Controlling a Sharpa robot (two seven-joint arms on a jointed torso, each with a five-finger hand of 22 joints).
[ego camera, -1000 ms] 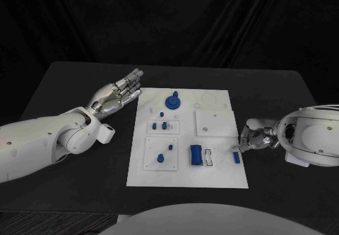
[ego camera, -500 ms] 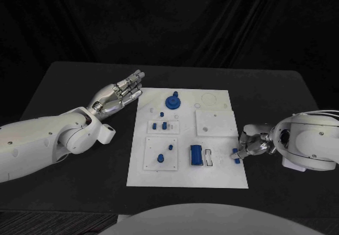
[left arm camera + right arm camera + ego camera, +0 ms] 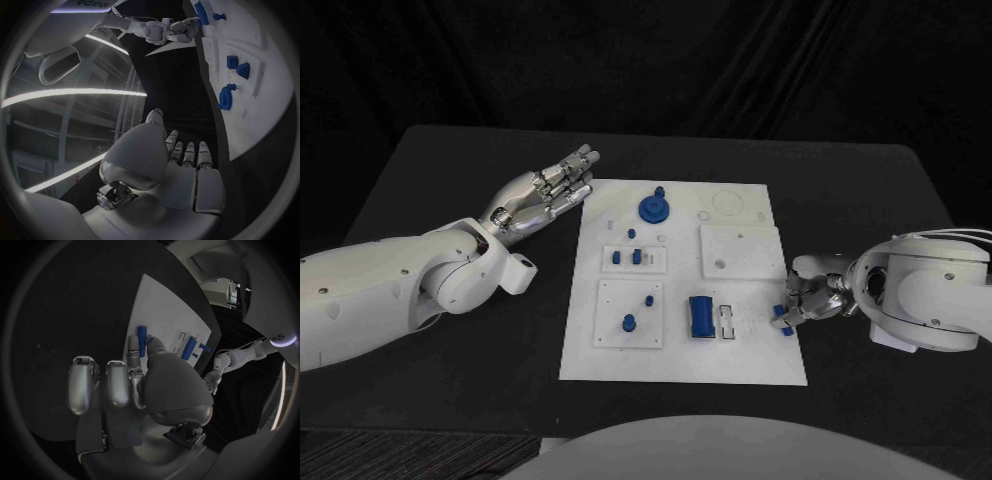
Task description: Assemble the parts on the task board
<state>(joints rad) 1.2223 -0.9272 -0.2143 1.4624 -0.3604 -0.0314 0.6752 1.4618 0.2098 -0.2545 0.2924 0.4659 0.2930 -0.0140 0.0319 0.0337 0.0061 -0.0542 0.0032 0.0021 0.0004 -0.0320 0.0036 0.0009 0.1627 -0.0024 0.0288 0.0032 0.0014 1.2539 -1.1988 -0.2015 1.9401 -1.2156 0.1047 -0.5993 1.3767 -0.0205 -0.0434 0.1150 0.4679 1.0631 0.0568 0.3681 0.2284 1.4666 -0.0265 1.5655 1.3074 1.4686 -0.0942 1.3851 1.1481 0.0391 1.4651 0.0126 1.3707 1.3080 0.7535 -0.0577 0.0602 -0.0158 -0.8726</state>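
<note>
The task board [image 3: 682,360] lay flat in the middle of the black table [image 3: 459,160], its long sides running away from the robot. The right hand [image 3: 808,298] rested at the board's right edge, near the closer end, and pinched a small blue peg [image 3: 782,316] between thumb and a finger, while its other fingers curled in toward the palm above the dark tabletop; in the right wrist view the same peg [image 3: 142,340] stood out just past the fingertips, over the edge of the white plate. The left hand [image 3: 542,192] hovered beside the board's far left corner, holding nothing, its fingers straight, close together and pointing away from the robot. On the board, a blue round part with a knob [image 3: 653,208] sat near the far end, and two small blue pieces [image 3: 626,257] stood in a raised white block just nearer than it. A larger square block [image 3: 626,312] closer to the robot carried two more small blue parts. Beside that block lay a blue bar [image 3: 700,315], lengthwise, with a narrow white slot piece [image 3: 727,320] just to its right. A plain white square plate [image 3: 738,250] occupied the right side of the board, beyond the right hand.
</note>
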